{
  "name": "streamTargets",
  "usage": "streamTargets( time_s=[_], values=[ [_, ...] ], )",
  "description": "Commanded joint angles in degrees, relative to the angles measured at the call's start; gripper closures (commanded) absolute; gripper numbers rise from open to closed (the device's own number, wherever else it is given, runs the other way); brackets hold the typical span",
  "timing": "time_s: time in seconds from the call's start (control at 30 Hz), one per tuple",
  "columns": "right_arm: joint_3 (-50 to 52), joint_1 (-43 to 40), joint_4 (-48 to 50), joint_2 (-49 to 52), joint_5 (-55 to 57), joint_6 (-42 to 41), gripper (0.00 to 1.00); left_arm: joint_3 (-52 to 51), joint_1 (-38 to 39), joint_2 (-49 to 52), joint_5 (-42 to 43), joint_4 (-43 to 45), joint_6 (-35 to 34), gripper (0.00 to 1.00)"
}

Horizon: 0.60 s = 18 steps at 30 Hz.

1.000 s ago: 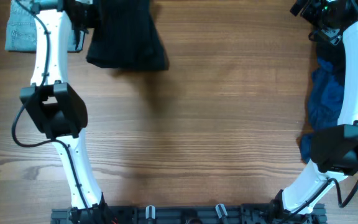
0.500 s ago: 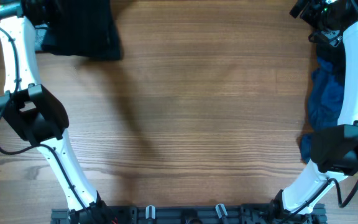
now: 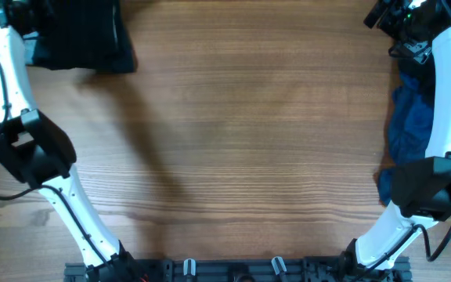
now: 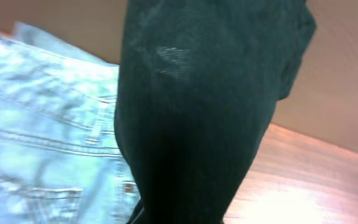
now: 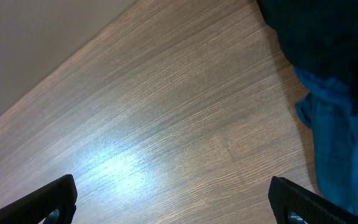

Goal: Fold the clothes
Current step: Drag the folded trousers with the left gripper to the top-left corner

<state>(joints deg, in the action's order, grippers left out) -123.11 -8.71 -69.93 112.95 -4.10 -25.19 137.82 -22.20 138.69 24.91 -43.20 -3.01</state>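
Observation:
The clothes, black shorts (image 3: 84, 37), are bunched at the table's far left corner. In the left wrist view they (image 4: 197, 112) hang as a dark fold from my jaws and hide the fingers. My left gripper (image 3: 23, 14) is shut on them, right beside and partly over a light-blue denim garment (image 4: 36, 143). My right gripper (image 3: 402, 19) is at the far right corner. It (image 5: 173, 208) stands wide open over bare wood, with nothing between its fingertips (image 5: 48, 199).
A royal-blue garment (image 3: 412, 129) lies along the right edge under my right arm, with darker navy cloth (image 5: 328, 37) behind it. The wooden table (image 3: 249, 141) stretches between the two arms.
My left gripper has carried the black shorts leftward along the far edge into the left corner, over the denim garment. The right arm has not moved.

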Motion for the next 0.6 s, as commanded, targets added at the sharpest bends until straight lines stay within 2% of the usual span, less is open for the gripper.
streamTargets(
  time_s=[0.0,0.17,0.57],
  values=[
    [0.24,0.17,-0.74,0.0,-0.46,1.25,0.0,1.07,-3.41,-1.55,0.52,2.01,-2.01,0.94],
    [0.24,0.17,-1.49,0.0,-0.46,1.22,0.0,1.07,-5.77,-1.53,0.5,4.26,-1.99,0.91],
    [0.22,0.17,-3.52,-0.02,-2.51,1.03,0.0,1.07,-10.27,-1.53,0.48,11.82,-2.01,0.91]
  ],
)
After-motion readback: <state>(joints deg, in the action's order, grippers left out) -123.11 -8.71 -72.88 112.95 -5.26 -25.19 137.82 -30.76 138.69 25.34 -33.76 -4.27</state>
